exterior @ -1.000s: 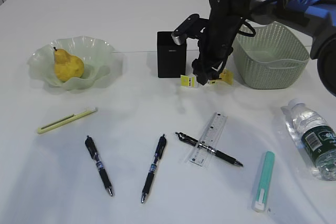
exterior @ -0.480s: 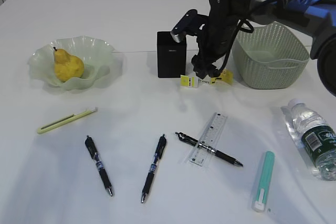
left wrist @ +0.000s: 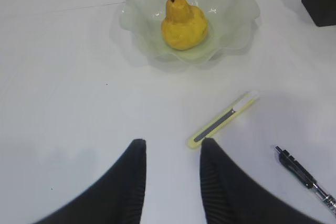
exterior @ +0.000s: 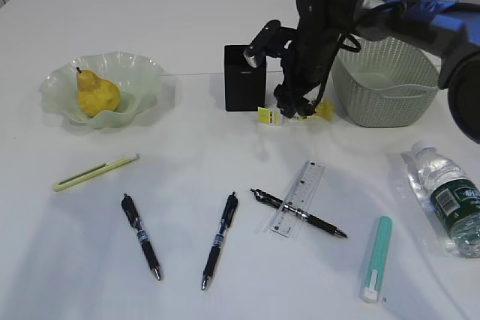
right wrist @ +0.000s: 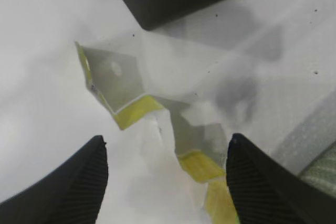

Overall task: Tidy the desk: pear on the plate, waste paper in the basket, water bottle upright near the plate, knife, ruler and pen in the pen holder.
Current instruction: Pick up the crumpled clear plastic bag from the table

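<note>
Right pincer (exterior: 291,110): jaws wide apart, straddling the waste paper (exterior: 279,115), nothing gripped.
Waste paper: creased in a zigzag on the worktop (exterior: 225,28), between pen holder (exterior: 244,78) and basket (exterior: 386,79).
Left pincer (left wrist: 170,148): partly parted, empty, above bare worktop.
Pear (exterior: 96,94): on the plate (exterior: 142,73).
Water bottle (exterior: 448,198): lying on its side.
Ruler (exterior: 298,198): across a pen (exterior: 298,213).

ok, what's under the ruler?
A black pen lies crosswise under the clear ruler, visible through it, on the white desk. Nothing else shows beneath.
</note>
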